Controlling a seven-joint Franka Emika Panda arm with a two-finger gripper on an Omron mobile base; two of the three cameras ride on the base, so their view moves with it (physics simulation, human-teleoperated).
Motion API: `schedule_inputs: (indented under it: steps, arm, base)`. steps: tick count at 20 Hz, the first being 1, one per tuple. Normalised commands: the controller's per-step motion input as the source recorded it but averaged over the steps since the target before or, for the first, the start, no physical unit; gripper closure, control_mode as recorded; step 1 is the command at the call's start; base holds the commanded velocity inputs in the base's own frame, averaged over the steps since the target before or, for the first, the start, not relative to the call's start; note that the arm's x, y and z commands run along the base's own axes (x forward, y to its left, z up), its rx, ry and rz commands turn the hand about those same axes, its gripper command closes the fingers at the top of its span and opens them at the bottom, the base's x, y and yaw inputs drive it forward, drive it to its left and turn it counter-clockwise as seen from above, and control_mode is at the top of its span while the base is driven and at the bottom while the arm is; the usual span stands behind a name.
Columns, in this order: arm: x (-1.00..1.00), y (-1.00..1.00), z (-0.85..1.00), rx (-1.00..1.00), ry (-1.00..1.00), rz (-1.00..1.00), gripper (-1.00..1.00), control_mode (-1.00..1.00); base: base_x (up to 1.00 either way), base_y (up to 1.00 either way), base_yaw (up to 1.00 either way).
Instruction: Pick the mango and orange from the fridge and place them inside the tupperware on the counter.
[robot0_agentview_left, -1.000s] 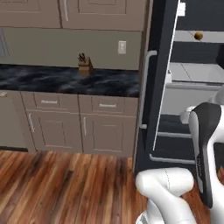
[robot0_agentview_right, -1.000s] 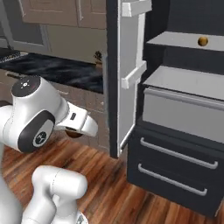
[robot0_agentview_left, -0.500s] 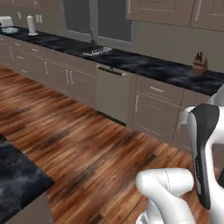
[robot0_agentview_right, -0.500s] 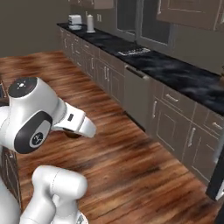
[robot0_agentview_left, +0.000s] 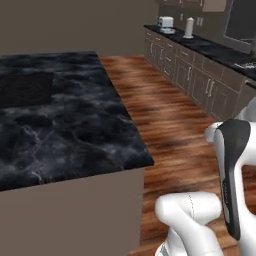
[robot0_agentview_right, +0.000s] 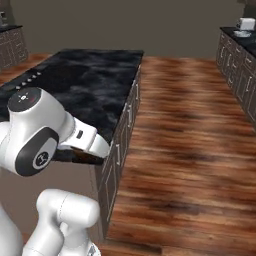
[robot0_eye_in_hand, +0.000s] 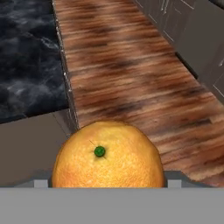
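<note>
Hiding the fingertips: orange (robot0_eye_in_hand: 108, 157) | stem end up | lower edge cut off

You will find no text, label, brand, number or sign that can be read on anything in these three views right now.

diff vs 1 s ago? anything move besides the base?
Only the base moved: it turned away from the open fridge, swept past the wall cabinets, and now faces the black marble island counter, wood floor beside it. The change is camera motion, not the things shifting. In the hand view the orange sits at the pincer. The arm stays folded in the same pose.
</note>
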Motion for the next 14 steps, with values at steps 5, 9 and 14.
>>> schedule_inputs:
  steps: [5,9,14]
  arm:
    - [0.00,0.00,0.00,0.00,0.00,0.00,1.00,1.00]
    - [0.00,0.00,0.00,0.00,0.00,0.00,1.00,1.00]
    - [0.00,0.00,0.00,0.00,0.00,0.00,1.00,1.00]
  base:
    - [-0.02,0.31,0.73]
    - [0.00,0.16,0.59]
    - [0.00,0.20,0.61]
